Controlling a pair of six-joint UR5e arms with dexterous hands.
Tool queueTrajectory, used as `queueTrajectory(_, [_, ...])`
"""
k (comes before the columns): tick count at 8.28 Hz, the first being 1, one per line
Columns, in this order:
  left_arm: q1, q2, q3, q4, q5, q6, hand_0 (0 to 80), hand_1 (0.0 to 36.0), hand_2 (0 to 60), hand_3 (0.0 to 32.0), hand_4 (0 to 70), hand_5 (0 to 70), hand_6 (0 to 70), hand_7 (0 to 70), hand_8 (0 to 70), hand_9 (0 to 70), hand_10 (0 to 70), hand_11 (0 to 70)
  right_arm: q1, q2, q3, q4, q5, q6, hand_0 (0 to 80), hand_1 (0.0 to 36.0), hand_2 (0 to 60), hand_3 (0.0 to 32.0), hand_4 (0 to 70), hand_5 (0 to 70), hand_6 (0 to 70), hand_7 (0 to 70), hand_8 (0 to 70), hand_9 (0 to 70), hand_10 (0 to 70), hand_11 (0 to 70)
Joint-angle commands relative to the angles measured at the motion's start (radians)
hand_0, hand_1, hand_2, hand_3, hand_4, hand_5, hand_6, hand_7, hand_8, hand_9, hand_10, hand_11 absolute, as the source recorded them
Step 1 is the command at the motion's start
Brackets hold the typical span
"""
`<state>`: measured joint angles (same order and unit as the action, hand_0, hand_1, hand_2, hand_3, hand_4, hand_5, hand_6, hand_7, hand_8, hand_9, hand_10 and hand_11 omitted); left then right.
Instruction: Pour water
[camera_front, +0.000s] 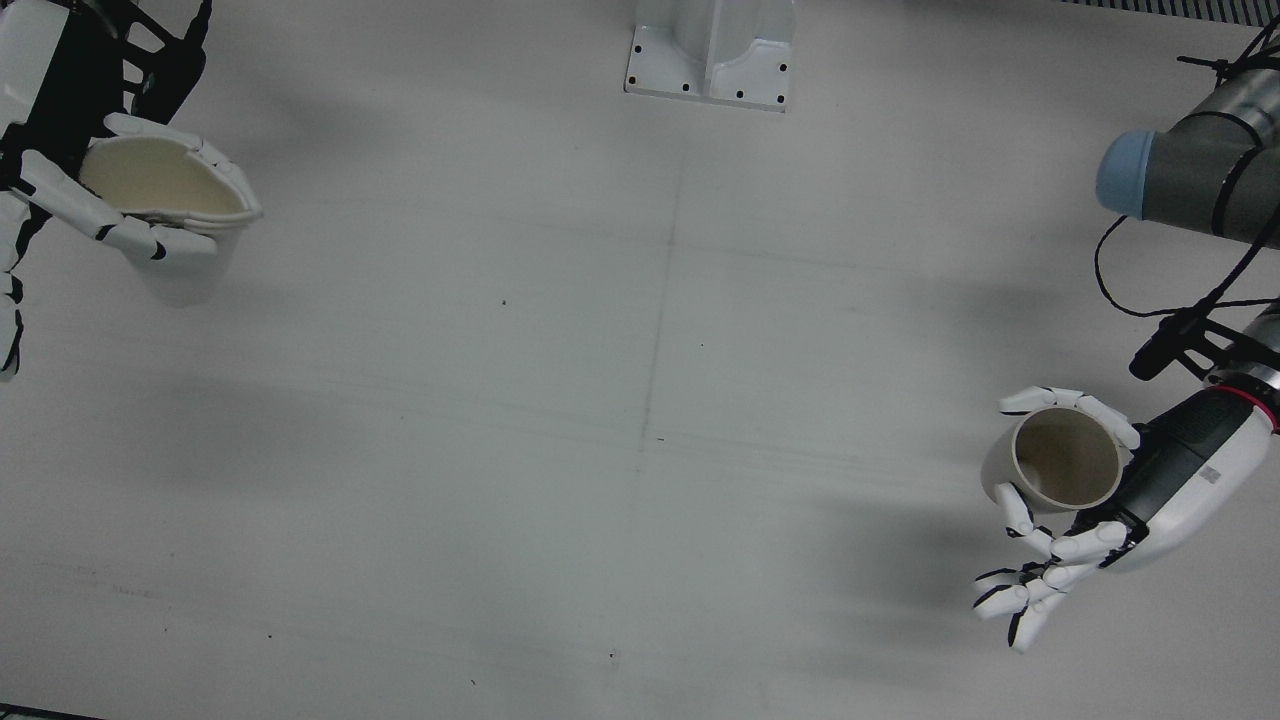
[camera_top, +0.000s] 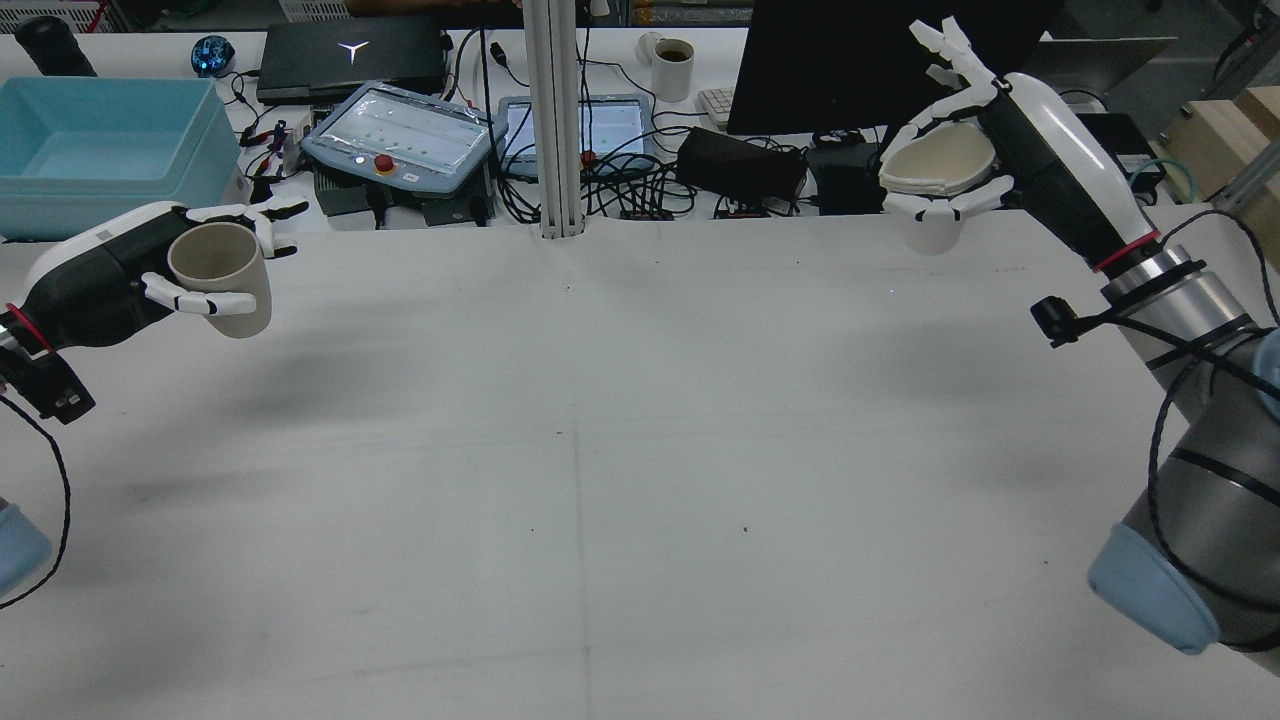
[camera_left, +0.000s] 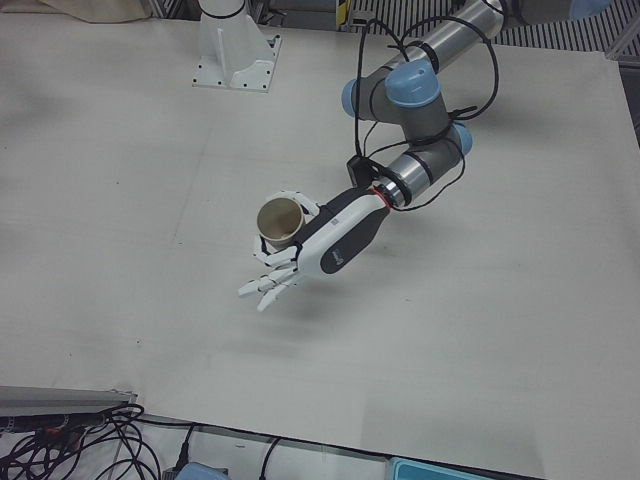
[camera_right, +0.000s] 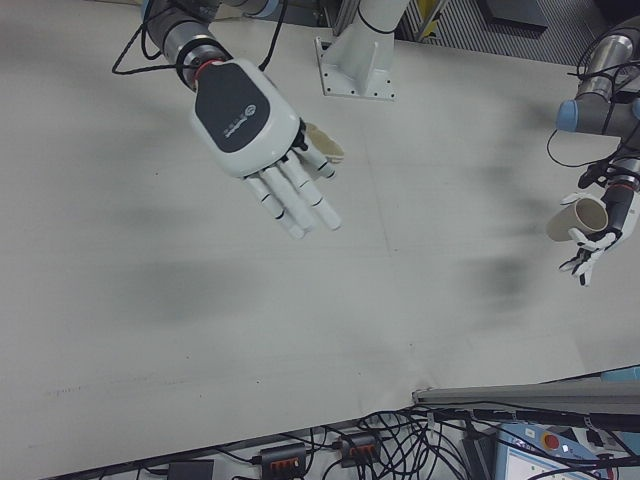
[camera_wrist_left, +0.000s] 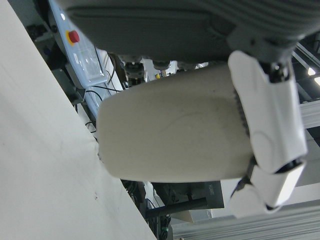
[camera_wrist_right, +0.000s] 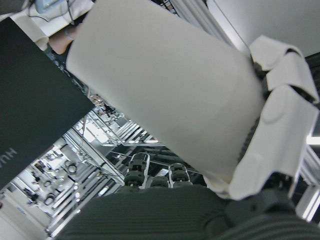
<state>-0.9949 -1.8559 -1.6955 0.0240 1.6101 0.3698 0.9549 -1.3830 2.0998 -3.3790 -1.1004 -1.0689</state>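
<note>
We start on the left of the rear view, where the left hand (camera_top: 150, 275) grips a paper cup (camera_top: 222, 280), fingers wrapped around its wall just under the rim, the cup raised clear of the white tabletop (camera_top: 620, 450) and tipped slightly, its mouth facing up and toward us. From the front view that same cup shows a round, undistorted rim and a pale, dull inside; we cannot tell whether there is any water in it. Some of the left hand's fingers (camera_front: 1010, 600) stick out loose below the cup rather than closing on it. Moving across, the middle of the tabletop lies bare between the two arms, with a white post (camera_top: 553, 120) standing at its far edge and a cluttered desk behind it: a blue bin (camera_top: 100, 150), a laptop (camera_top: 350, 60), a control pendant with a red button (camera_top: 400, 140) and a mug (camera_top: 672, 68). Over on the right, the right hand (camera_top: 985, 130) holds a second paper cup (camera_top: 935, 190) high above the far right corner, well apart from the first. Its grip has squashed the rim into a flattened oval, plain in the front view. Two fingers pinch the wall while the others point upward, spread and free. This cup looks roughly upright, and its inside shows pale with no contents we can make out.
</note>
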Motion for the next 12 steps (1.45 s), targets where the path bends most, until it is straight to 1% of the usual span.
queueTrajectory(1, [-0.062, 0.142, 0.000, -0.078, -0.001, -0.009, 44.3, 36.0, 60.0, 0.0, 30.5, 66.3, 10.9, 9.3, 1.1, 0.9, 10.3, 17.2, 0.012, -0.039, -0.237, 0.021, -0.006, 0.396, 48.4, 15.9, 25.6, 0.0, 54.4, 18.3, 5.8, 2.7, 0.1, 0.0, 8.5, 12.8])
queueTrajectory(2, [-0.062, 0.168, -0.001, -0.091, -0.004, -0.008, 44.2, 36.0, 60.0, 0.0, 30.4, 66.0, 10.9, 9.3, 1.1, 0.9, 10.3, 17.2, 0.013, -0.039, -0.288, 0.050, -0.007, 0.452, 48.3, 15.8, 25.1, 0.0, 50.9, 17.0, 4.9, 1.4, 0.0, 0.0, 7.8, 11.8])
queueTrajectory(3, [-0.059, 0.206, 0.004, -0.128, -0.015, 0.006, 44.6, 36.0, 60.0, 0.0, 30.3, 66.2, 11.0, 9.4, 1.2, 1.0, 10.3, 17.2, 0.012, -0.057, -0.315, 0.075, -0.010, 0.486, 48.1, 15.5, 24.0, 0.0, 48.1, 16.1, 4.5, 0.8, 0.0, 0.0, 7.4, 11.3])
queueTrajectory(4, [-0.059, 0.246, 0.014, -0.171, -0.063, 0.015, 44.2, 36.0, 60.0, 0.0, 29.7, 65.1, 10.5, 9.1, 1.1, 0.9, 10.2, 17.0, 0.013, -0.076, -0.325, 0.075, -0.012, 0.488, 47.9, 15.1, 22.8, 0.0, 46.7, 17.0, 4.4, 1.0, 0.1, 0.0, 7.4, 11.3])
queueTrajectory(5, [-0.056, 0.286, 0.049, -0.232, -0.114, 0.017, 44.5, 36.0, 60.0, 0.0, 29.6, 64.4, 10.5, 9.2, 1.1, 1.2, 10.4, 17.3, 0.012, -0.103, -0.325, 0.075, -0.013, 0.488, 47.9, 15.4, 23.0, 0.0, 43.7, 16.0, 4.6, 1.2, 0.5, 0.0, 7.7, 11.8])
queueTrajectory(6, [-0.054, 0.300, 0.072, -0.260, -0.121, 0.018, 44.7, 36.0, 60.0, 0.0, 29.0, 62.5, 10.1, 8.7, 1.0, 0.9, 10.3, 17.1, 0.012, -0.117, -0.333, 0.075, -0.013, 0.488, 48.0, 15.8, 22.6, 0.0, 38.9, 14.8, 4.0, 0.0, 0.9, 0.0, 8.4, 12.9])
queueTrajectory(8, [-0.056, 0.303, 0.079, -0.263, -0.121, 0.017, 45.5, 36.0, 60.0, 0.0, 28.9, 62.9, 9.8, 8.4, 0.9, 0.8, 10.3, 17.3, 0.012, -0.114, -0.323, 0.102, -0.015, 0.513, 48.1, 16.0, 22.8, 0.0, 36.9, 13.7, 3.5, 0.0, 1.3, 0.0, 8.7, 13.5])
queueTrajectory(9, [-0.056, 0.335, 0.109, -0.315, -0.124, 0.024, 45.6, 36.0, 60.0, 0.0, 29.1, 63.8, 10.0, 8.7, 1.0, 0.7, 10.2, 17.1, 0.012, -0.113, -0.322, 0.102, -0.016, 0.526, 48.5, 16.4, 21.2, 0.0, 34.3, 13.5, 2.7, 0.0, 0.9, 0.0, 7.2, 11.3])
queueTrajectory(10, [-0.056, 0.348, 0.158, -0.379, -0.139, 0.049, 44.8, 36.0, 60.0, 0.0, 28.2, 62.4, 9.8, 8.5, 0.9, 0.7, 10.0, 16.7, 0.012, -0.116, -0.322, 0.102, -0.016, 0.526, 48.3, 16.1, 18.6, 0.0, 27.7, 14.4, 2.4, 0.0, 0.4, 0.0, 5.8, 9.4])
queueTrajectory(11, [-0.056, 0.349, 0.256, -0.485, -0.159, 0.076, 44.8, 36.0, 60.0, 0.0, 27.5, 61.4, 9.1, 7.6, 0.8, 0.6, 9.9, 16.6, 0.012, -0.116, -0.319, 0.102, -0.016, 0.527, 48.4, 15.7, 14.6, 0.0, 23.1, 14.3, 1.7, 0.0, 0.0, 0.0, 4.8, 8.1])
queueTrajectory(12, [-0.054, 0.351, 0.313, -0.539, -0.162, 0.089, 44.1, 36.0, 60.0, 0.0, 27.2, 60.7, 8.6, 7.2, 0.7, 0.6, 9.6, 16.1, 0.012, -0.116, -0.317, 0.102, -0.019, 0.526, 48.5, 16.1, 14.9, 0.0, 22.4, 13.7, 1.6, 0.0, 0.0, 0.0, 4.8, 8.1])
